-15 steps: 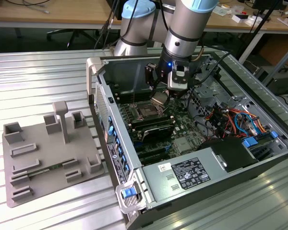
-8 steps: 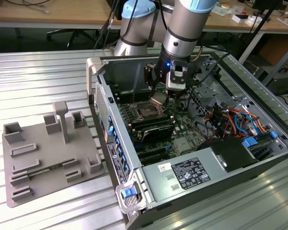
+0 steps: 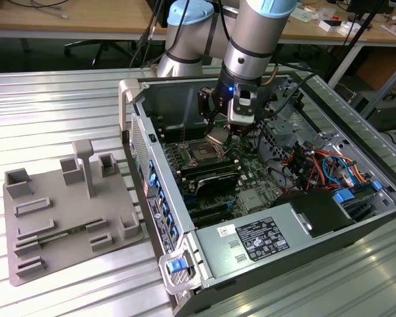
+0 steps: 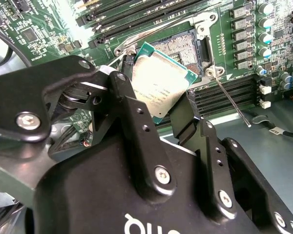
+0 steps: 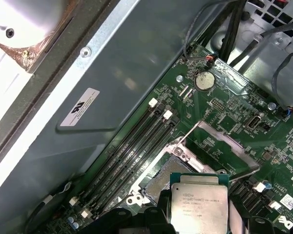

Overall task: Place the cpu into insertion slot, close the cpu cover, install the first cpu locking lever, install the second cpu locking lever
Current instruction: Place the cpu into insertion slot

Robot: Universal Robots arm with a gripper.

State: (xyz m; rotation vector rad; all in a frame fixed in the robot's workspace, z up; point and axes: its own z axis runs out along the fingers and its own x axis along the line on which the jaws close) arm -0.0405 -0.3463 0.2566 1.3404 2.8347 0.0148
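Observation:
My gripper (image 3: pixel 219 134) hangs inside the open computer case, shut on the cpu (image 3: pixel 217 137), a small square chip with a silver-grey top. In the second wrist view the cpu (image 4: pixel 158 83) sits tilted between the black fingers (image 4: pixel 132 109), just above and beside the insertion slot (image 4: pixel 185 46), whose dark pin field is uncovered. In the first wrist view the cpu (image 5: pixel 199 200) is held over the edge of the insertion slot (image 5: pixel 158 178). The cpu cover (image 5: pixel 224 146), a silver frame, is swung open away from the slot. A thin locking lever (image 4: pixel 229 100) stands unlatched beside the slot.
Long black memory slots (image 5: pixel 132 151) flank the socket. The case's grey side wall (image 5: pixel 136 73) rises close by. Cables (image 3: pixel 317 165) and a power supply (image 3: pixel 257 238) fill the case toward the exterior view's right. A grey fixture plate (image 3: pixel 59 211) lies at the exterior view's left.

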